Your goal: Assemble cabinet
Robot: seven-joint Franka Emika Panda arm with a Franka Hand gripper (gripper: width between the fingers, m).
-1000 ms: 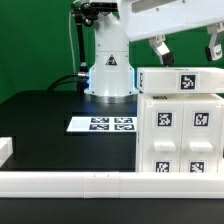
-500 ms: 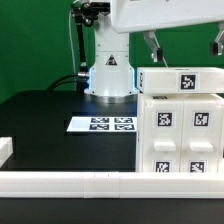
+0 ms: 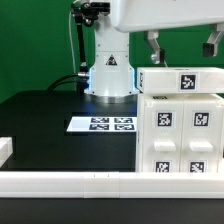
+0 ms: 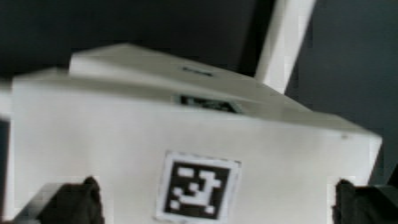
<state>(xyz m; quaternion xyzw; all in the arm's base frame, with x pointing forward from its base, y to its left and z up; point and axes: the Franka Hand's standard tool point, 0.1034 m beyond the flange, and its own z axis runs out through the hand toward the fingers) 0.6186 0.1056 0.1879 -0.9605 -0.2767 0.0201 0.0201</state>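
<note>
The cabinet (image 3: 180,135) is a large white boxy body at the exterior view's right, its front face bearing four black-and-white tags. A flat white piece with one tag (image 3: 183,80) lies on top of it. My gripper (image 3: 182,47) hangs open just above that top piece, one finger (image 3: 155,47) near its left part and the other (image 3: 211,46) near its right. In the wrist view the white tagged body (image 4: 196,130) fills the picture, with the tag (image 4: 201,186) between my two dark fingertips (image 4: 80,205). Nothing is held.
The marker board (image 3: 102,124) lies flat on the black table left of the cabinet. The robot base (image 3: 108,70) stands behind it. A white rail (image 3: 70,182) runs along the front edge, with a small white block (image 3: 5,150) at the far left.
The gripper has turned well round, staying at about the same height above the cabinet's top piece. Nothing else moved.
</note>
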